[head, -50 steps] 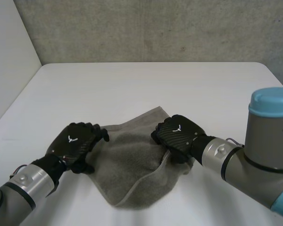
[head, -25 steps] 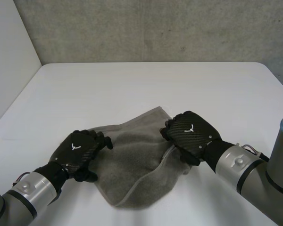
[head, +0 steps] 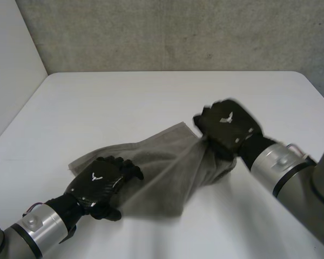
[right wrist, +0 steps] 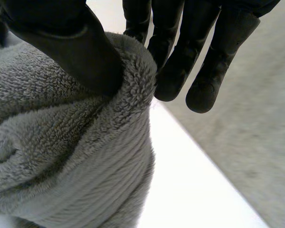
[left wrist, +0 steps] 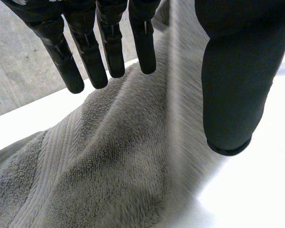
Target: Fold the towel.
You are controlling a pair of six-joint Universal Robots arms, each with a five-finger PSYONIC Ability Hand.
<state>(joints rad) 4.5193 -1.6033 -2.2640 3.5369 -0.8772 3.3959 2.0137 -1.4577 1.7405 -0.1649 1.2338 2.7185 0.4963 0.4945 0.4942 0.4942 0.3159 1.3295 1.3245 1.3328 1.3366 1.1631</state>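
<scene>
A grey towel (head: 162, 167) lies crumpled on the white table (head: 151, 97), stretched between my two hands. My left hand (head: 97, 186) rests on its near-left part, open; in the left wrist view its straight fingers (left wrist: 109, 42) and thumb (left wrist: 232, 85) hover just over the pile of the towel (left wrist: 109, 166). My right hand (head: 227, 127) is raised at the towel's right edge and is shut on it. In the right wrist view its thumb (right wrist: 71, 42) presses a thick fold of towel (right wrist: 61, 142) against the fingers (right wrist: 199, 47). From that grip the cloth hangs down towards the table.
A grey concrete wall (head: 178, 32) runs behind the table's far edge. A pale side wall (head: 11, 65) stands at the left. Bare table surface lies behind the towel and to its left and right.
My right hand has closed on the towel's right edge and lifted it up and to the right, pulling the cloth taut. My left hand has slid nearer along the left part.
</scene>
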